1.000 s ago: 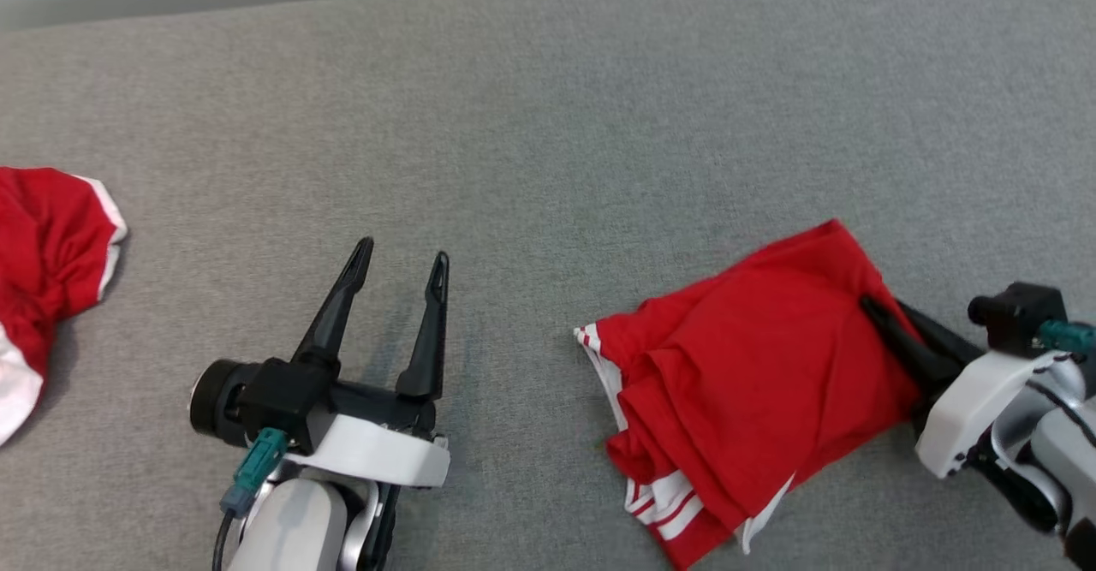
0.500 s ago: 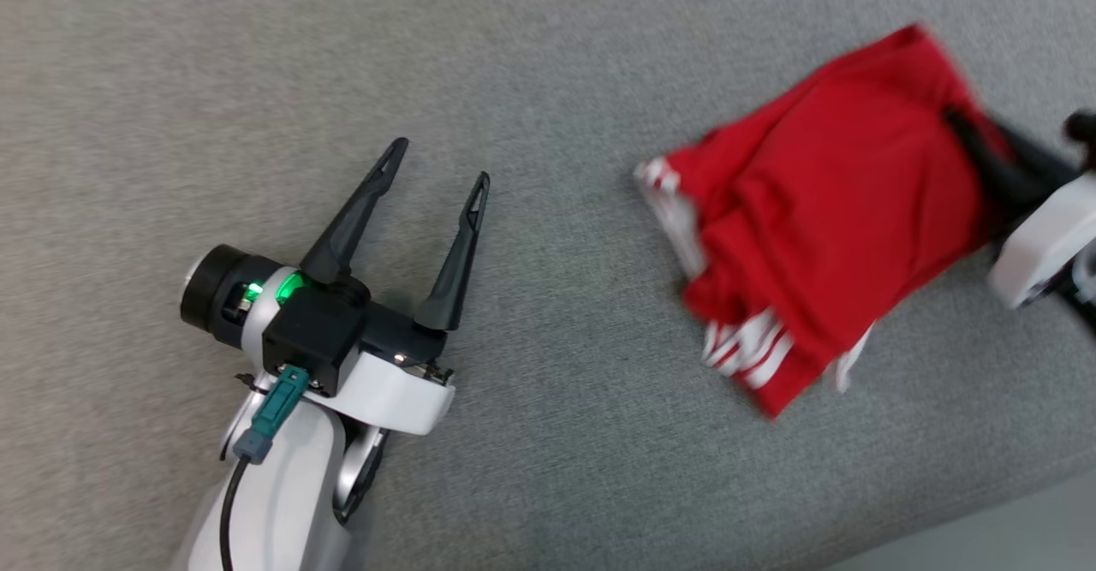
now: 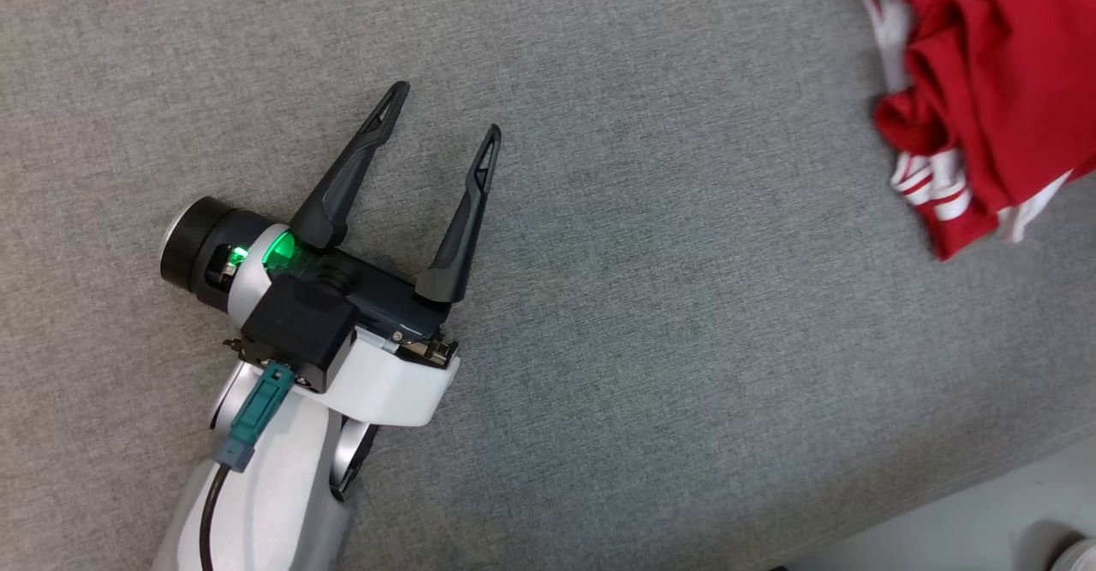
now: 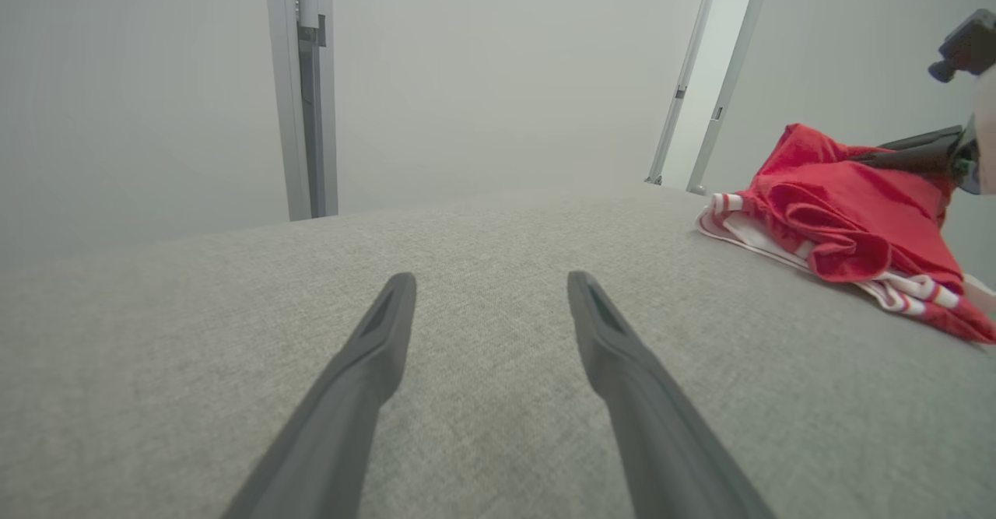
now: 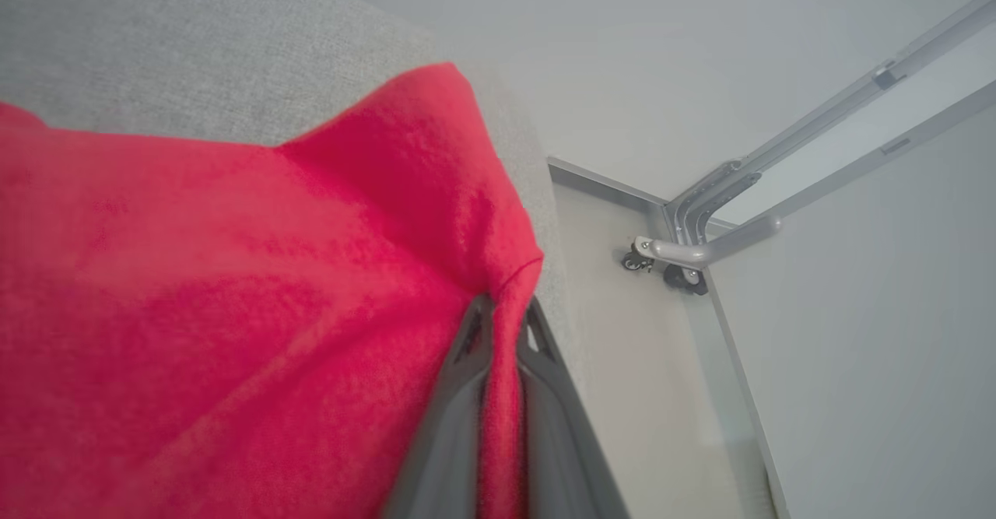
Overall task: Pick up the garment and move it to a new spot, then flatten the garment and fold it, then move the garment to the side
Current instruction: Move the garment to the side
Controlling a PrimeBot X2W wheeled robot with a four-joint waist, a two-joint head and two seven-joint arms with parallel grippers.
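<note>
Count: one red garment [image 3: 1010, 66] with white-striped hems, two grippers, one grey table [image 3: 642, 340]. Fingers of the left gripper [image 3: 445, 113] spread wide over bare table; garment lies bunched well off to the right of their tips. Fingers of the right gripper [image 5: 506, 307] pinch a red corner fold; garment's long axis runs from that pinch ahead and left of the tips, striped end farthest, facing the left gripper's side.

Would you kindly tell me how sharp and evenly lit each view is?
Head view: sharp, evenly lit, the grey woven surface crisp, a green light glowing behind the left gripper. Left wrist view: wide-angle bowing, hazy background. Right wrist view: the red fabric garment is soft, close to the lens.
</note>
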